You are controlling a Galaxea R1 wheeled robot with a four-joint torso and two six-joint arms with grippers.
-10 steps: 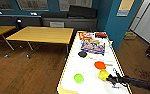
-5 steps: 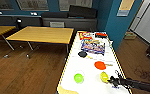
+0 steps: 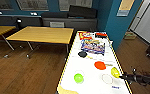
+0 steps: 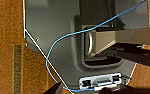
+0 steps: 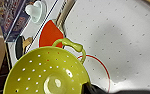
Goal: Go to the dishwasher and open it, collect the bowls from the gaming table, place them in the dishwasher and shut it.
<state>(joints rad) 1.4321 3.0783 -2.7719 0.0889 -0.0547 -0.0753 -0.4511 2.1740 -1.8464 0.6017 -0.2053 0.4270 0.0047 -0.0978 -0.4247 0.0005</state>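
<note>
The gaming table (image 3: 91, 85) has a white top and runs away from me at centre right. On it lie an orange-red table-tennis paddle and a yellow-green bowl (image 3: 78, 78). My right gripper (image 3: 121, 76) reaches in from the right and is shut on the rim of another yellow-green bowl (image 3: 115, 72), which stands tilted by the table's right edge. Up close this perforated bowl (image 5: 46, 75) has a loop handle, with the orange-red paddle (image 5: 51, 33) beyond it. My left gripper (image 4: 86, 90) hangs low beside the robot's grey base. The dishwasher is out of view.
Colourful game boxes (image 3: 93, 46) and a small black object (image 3: 82, 53) lie further along the table, and a red-rimmed ring (image 3: 107, 78) is near the held bowl. Yellow-wood tables (image 3: 42, 34) stand to the left on wooden floor. A blue wall (image 3: 116, 27) flanks the table's right.
</note>
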